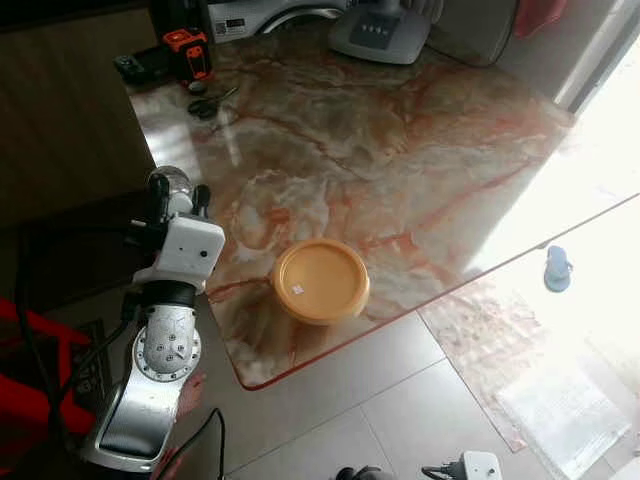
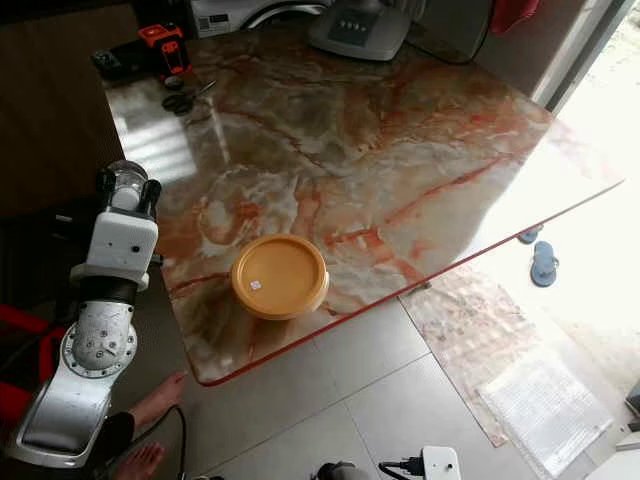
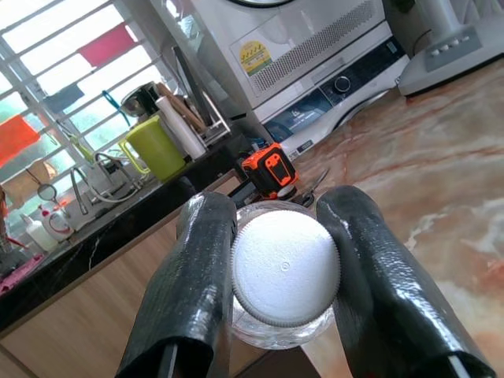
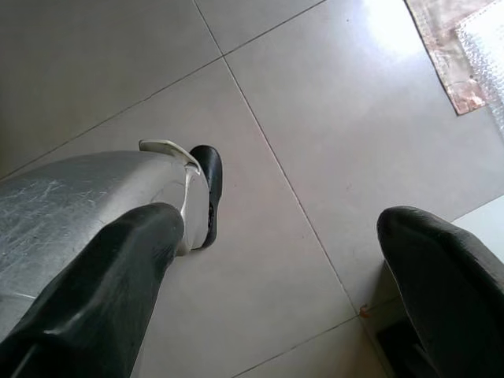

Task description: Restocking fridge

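My left gripper [image 1: 176, 192] is shut on a clear jar with a white ribbed cap [image 3: 285, 268], one black finger [image 3: 197, 276] on each side of it. It holds the jar just off the left edge of the marble table [image 1: 420, 150]. A round yellow lidded container [image 1: 321, 281] sits on the table near its front corner, to the right of that gripper. My right gripper [image 4: 283, 260] is open above the tiled floor with nothing between its fingers.
An orange tape measure [image 1: 187, 52], scissors [image 1: 210, 103] and a grey fan base [image 1: 380, 35] lie at the table's far end. A blue slipper [image 1: 557, 268] and a mat [image 1: 530, 370] are on the floor at right. A person's bare feet [image 2: 150, 420] are near my left arm.
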Robot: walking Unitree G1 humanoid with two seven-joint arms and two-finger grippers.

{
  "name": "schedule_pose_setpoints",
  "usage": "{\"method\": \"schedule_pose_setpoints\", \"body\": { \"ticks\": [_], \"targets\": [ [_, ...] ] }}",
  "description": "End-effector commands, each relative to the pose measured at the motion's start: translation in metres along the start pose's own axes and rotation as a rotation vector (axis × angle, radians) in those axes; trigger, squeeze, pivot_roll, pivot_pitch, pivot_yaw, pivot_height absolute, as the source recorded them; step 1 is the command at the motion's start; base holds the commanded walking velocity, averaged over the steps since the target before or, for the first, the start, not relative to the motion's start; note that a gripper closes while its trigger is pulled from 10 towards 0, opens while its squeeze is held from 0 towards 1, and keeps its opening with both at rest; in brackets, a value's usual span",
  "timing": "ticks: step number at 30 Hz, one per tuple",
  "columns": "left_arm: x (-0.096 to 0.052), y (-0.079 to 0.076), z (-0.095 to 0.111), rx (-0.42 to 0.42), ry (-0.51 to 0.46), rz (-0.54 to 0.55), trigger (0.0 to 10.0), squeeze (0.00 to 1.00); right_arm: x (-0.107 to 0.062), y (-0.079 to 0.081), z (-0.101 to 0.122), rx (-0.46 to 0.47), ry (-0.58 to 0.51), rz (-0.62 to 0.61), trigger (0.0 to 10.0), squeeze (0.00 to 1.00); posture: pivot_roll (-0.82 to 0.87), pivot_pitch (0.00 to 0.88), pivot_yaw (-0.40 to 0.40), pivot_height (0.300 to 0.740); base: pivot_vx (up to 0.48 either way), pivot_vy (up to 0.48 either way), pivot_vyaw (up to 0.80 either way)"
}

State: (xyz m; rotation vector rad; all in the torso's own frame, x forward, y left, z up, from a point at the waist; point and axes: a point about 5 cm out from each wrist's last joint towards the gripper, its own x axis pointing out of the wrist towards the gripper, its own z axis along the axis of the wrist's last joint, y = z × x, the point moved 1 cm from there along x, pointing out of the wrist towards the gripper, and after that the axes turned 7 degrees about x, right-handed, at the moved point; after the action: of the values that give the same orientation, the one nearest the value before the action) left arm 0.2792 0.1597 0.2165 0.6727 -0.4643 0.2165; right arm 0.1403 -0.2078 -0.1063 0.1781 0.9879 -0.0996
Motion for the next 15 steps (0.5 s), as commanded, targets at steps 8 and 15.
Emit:
{"method": "schedule_pose_setpoints", "body": {
  "ticks": [8, 15],
  "targets": [
    [0.0012, 0.0017, 0.0051, 0.000, -0.034, 0.012, 10.0, 0.00, -0.0026, -0.0007, -0.0118, 0.023, 0.032, -0.005, 10.0, 0.00, -0.05, 0.183, -0.061, 0.740, -0.266, 0.000, 0.00],
    [0.0006, 0.0006, 0.0047, -0.002, -0.032, 0.008, 10.0, 0.00, -0.0026, -0.0009, -0.0121, 0.020, 0.035, -0.005, 10.0, 0.00, -0.05, 0.173, -0.063, 0.740, -0.273, 0.000, 0.00]
  ]
}}
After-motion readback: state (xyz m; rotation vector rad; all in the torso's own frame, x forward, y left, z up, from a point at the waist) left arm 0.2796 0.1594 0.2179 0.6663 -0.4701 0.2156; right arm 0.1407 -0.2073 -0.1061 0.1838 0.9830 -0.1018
